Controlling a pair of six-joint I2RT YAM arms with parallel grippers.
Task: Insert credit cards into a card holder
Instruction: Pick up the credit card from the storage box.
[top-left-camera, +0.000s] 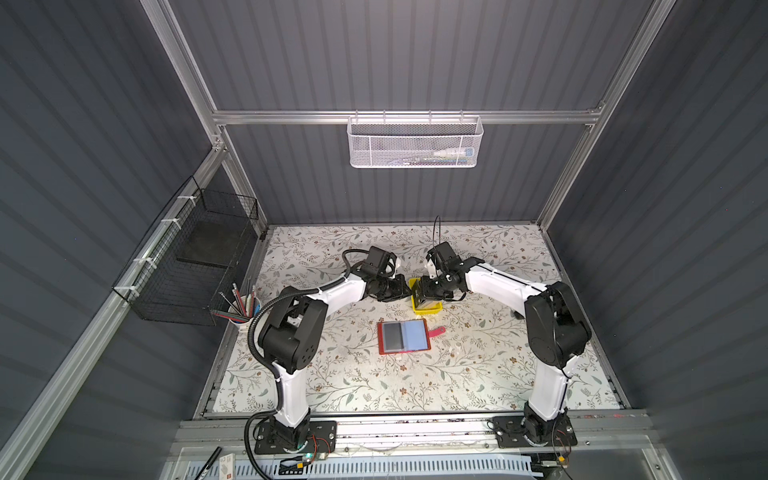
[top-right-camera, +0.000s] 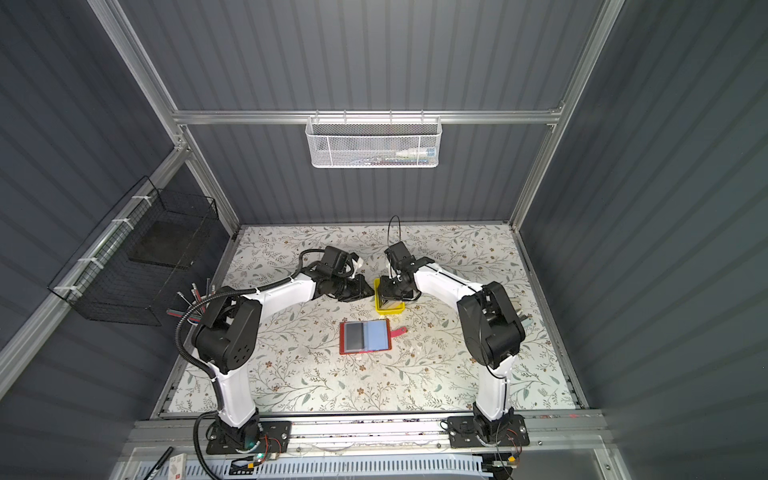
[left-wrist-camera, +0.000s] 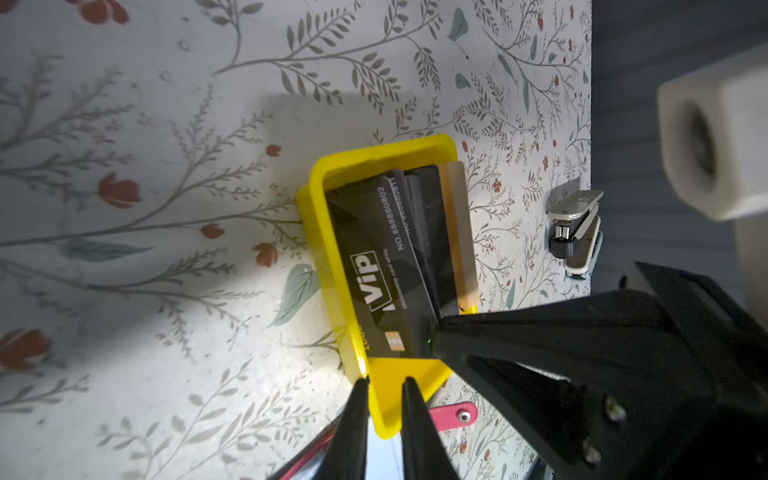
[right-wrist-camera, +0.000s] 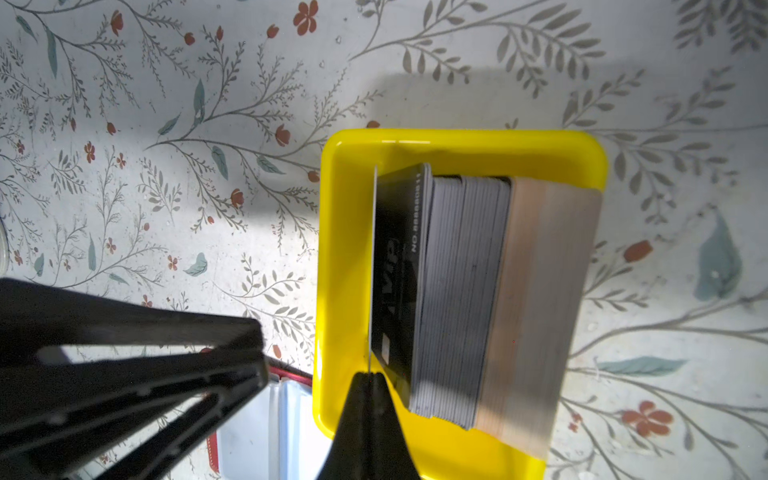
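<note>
A yellow tray sits mid-table and holds a stack of credit cards on edge, dark grey ones and tan ones. The front card reads "Vip". My right gripper is shut on one thin card, seen edge-on and pulled slightly away from the stack. My left gripper is slightly open and empty, just left of the tray. The red card holder lies open and flat just in front of the tray, with a dark card in its left sleeve and its strap out to the right.
A small stapler lies near the table's right edge, behind the right arm. A cup of pencils stands at the left edge below a black wire basket. A white mesh basket hangs on the back wall.
</note>
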